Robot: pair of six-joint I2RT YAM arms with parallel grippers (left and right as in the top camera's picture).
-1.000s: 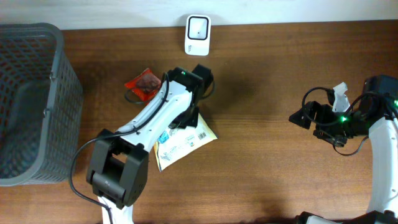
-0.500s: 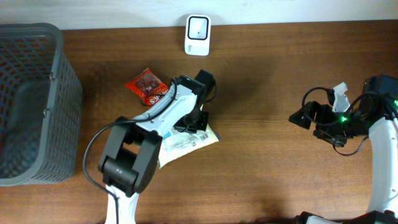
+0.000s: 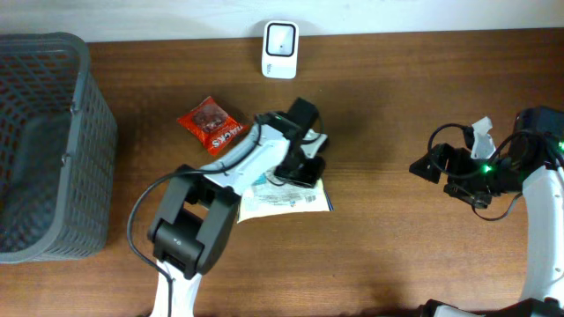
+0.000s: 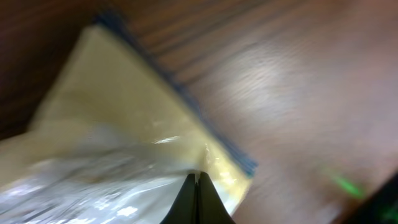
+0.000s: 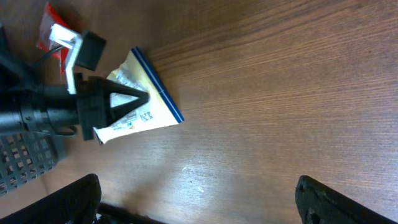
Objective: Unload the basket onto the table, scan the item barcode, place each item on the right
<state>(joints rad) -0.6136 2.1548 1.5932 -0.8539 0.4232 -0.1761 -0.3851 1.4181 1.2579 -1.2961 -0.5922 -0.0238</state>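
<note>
The packet (image 3: 291, 201) lies mid-frame on the desk (image 3: 397, 106), its edge pinched by the left hand (image 4: 198, 180); the right hand (image 5: 196, 186) stands open.

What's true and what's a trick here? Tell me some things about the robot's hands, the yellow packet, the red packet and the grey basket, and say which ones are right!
1. The left gripper is shut on the pale yellow plastic packet with a blue edge. True.
2. The red snack packet lies inside the grey mesh basket. False: it lies on the brown wooden table, outside the basket.
3. The right gripper is open and holds nothing. True.
4. The small white barcode scanner sits on top of the yellow packet. False: it stands at the table's far edge, apart from the packet.
</note>
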